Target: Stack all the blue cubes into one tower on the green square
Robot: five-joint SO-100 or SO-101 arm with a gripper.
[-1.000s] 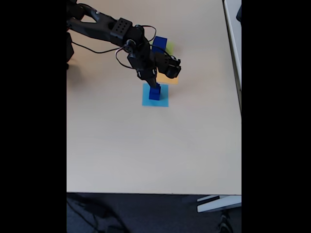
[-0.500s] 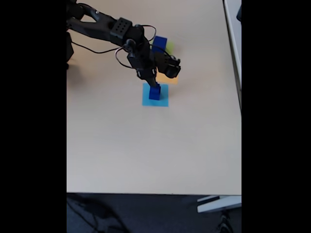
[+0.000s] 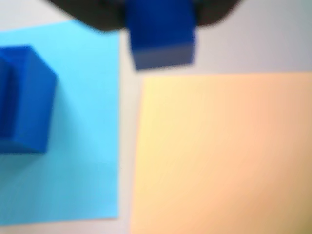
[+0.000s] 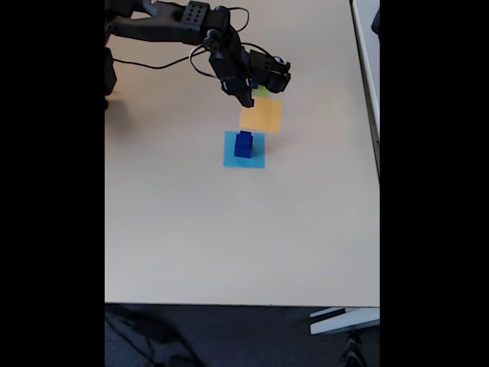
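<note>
A pale beige counter is carrying three paper squares in a line, with dark floor showing below its near edge in the fixed view. The jaws of the gripper are clamping a blue cube, hanging above the edge of the orange square. A second cube is sitting on the light-blue square. The green square is peeking out beside the arm (mostly hidden). The carried cube is looking shallowly held, so it may be slipping free, or landing off-centre on the green square.
</note>
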